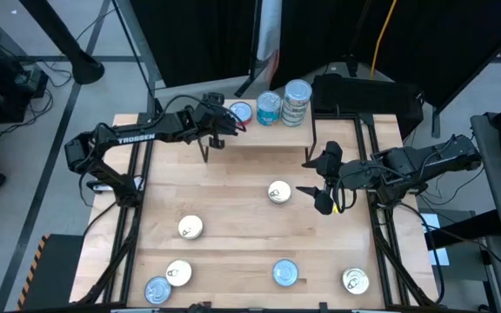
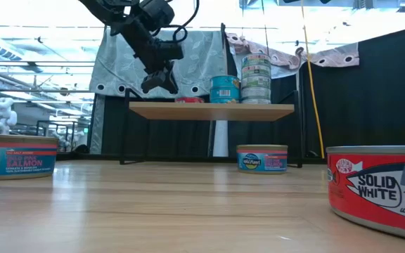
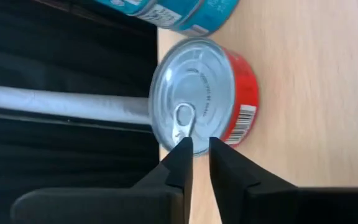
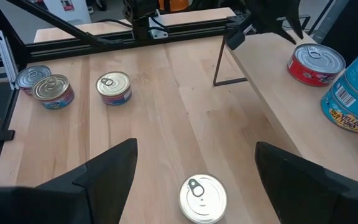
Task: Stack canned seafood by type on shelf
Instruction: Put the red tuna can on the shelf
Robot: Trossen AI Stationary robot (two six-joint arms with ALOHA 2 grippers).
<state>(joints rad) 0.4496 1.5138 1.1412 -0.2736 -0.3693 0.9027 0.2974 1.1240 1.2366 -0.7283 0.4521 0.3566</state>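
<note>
Hovering by the red-sided tin (image 3: pixel 204 99) on the shelf (image 1: pixel 272 135), left claw (image 3: pixel 196 146) nearly together and empty, right claw (image 4: pixel 194 155) gaping over the next tin (image 1: pixel 279 192), probably grabbing it next.

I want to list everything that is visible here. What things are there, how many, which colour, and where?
table: one, light wood, under both arms.
shelf: one, light wooden top, at the table's far edge.
red-sided tin: one, silver lid, alone on the shelf's left part.
blue tin stack: one, on the shelf, middle.
green-and-white tin stack: one, on the shelf beside the blue stack.
loose tins: six, pale or bluish lids, on the table.
left end effector: dark, over the shelf beside the red-sided tin.
right end effector: dark, open, beside the middle loose tin.
</note>
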